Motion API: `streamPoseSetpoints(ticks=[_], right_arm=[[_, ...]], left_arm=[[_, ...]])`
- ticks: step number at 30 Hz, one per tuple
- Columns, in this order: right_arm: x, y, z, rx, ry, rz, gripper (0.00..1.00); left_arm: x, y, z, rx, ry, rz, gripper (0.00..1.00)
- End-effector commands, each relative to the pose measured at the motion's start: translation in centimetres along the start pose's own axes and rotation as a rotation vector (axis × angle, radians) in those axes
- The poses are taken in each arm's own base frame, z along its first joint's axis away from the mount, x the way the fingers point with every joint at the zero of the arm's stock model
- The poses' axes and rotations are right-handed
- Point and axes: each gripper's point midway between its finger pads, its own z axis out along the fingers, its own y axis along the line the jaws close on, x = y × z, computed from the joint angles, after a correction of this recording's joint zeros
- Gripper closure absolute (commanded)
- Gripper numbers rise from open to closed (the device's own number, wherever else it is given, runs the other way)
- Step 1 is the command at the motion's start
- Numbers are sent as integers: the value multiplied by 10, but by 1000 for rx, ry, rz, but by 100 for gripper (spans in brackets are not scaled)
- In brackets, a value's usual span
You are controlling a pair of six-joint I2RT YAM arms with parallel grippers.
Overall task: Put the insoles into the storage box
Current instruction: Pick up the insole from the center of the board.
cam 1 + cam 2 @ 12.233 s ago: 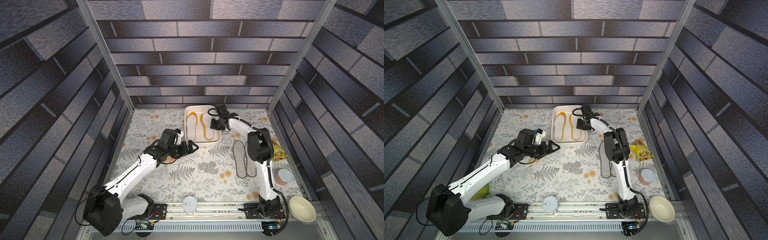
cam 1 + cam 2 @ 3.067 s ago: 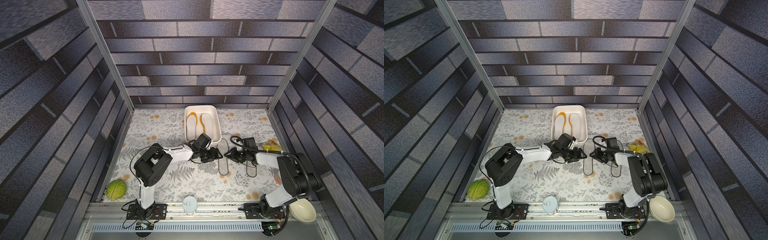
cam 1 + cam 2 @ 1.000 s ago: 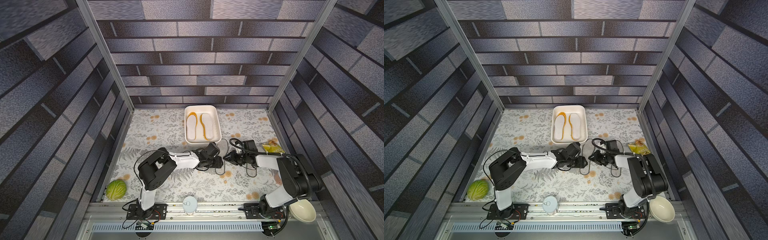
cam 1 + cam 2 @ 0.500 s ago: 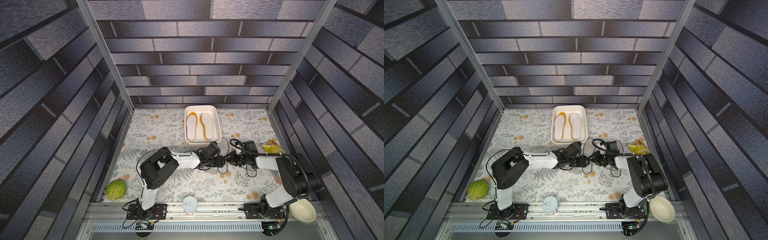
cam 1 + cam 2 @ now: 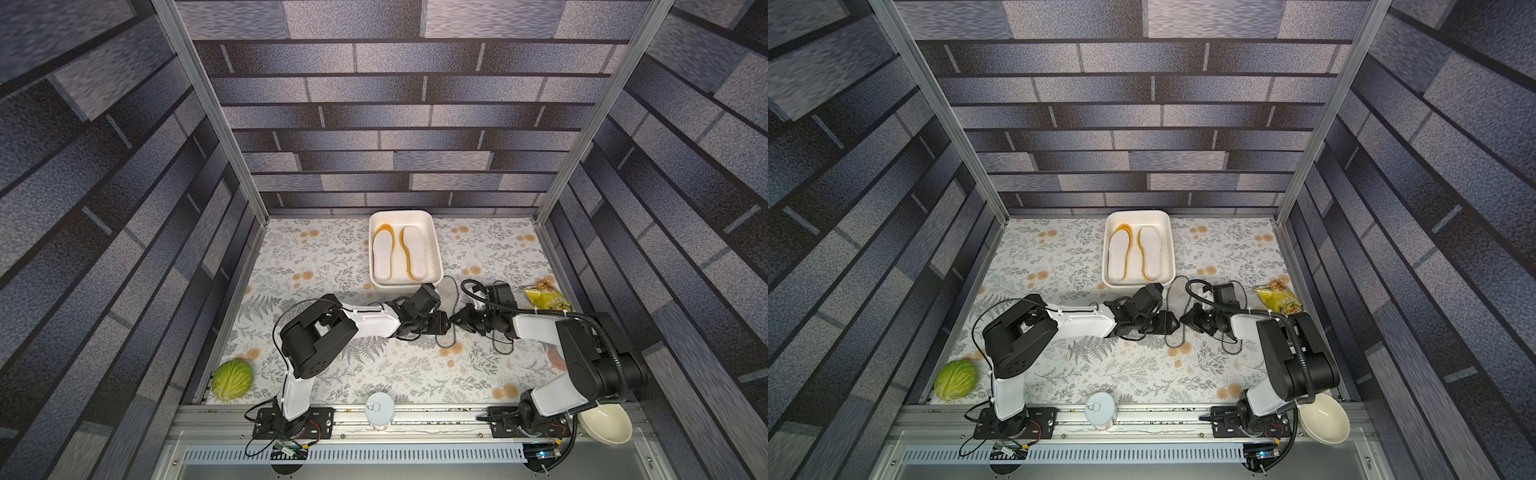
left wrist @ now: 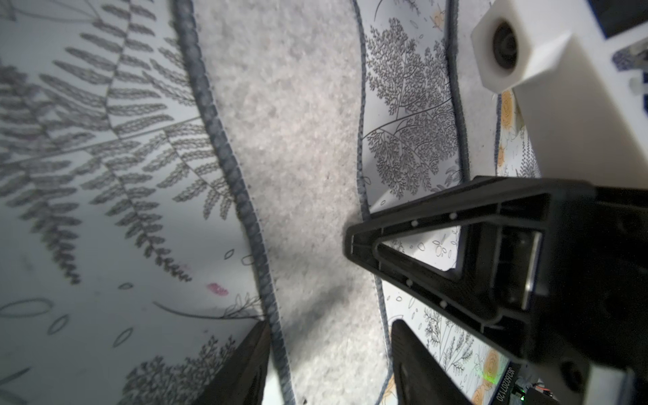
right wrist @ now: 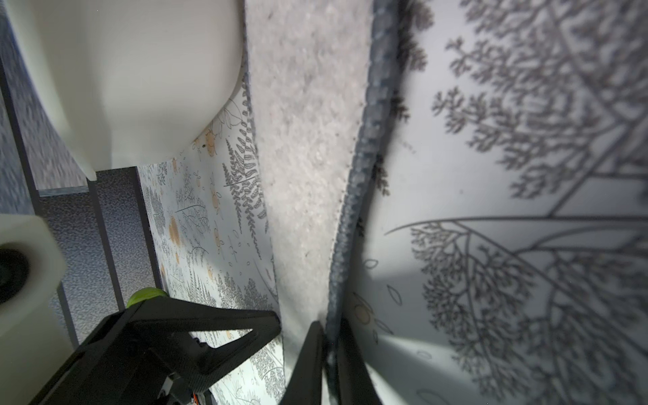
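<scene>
Left gripper [image 6: 329,371] is half open. Its fingers straddle the grey insole [image 5: 447,291], which lies on the desk [image 5: 332,257] just in front of the storage box [image 5: 401,212], off its near right corner. Not clamped.

Change in the last second: the right gripper [image 7: 328,342], facing the left one across the same insole, goes from partly open to nearly shut and now pinches the insole's dark edging. The pick looks secured from that side, so lift and carry to the box should come next. Can't tell if the edge is off the desk yet.

Box holds two white insoles [image 5: 382,255] lying over orange insoles [image 5: 404,253]. Second grey insole [image 5: 502,344] lies further right of the box, under the right arm, not yet stored.
</scene>
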Motion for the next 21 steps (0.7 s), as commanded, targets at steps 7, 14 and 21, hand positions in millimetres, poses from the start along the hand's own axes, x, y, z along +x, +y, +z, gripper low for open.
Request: streamPoseSetpoints(ticks=[7, 14, 21], right_arm=[[0, 4, 1, -26, -11, 1, 94], [-2, 14, -14, -20, -46, -29, 100], [-3, 34, -55, 35, -107, -111, 100]], left_arm=[[45, 47, 7, -130, 137, -63, 41], [24, 37, -30, -110, 53, -73, 39], [-1, 12, -109, -144, -36, 8, 14]])
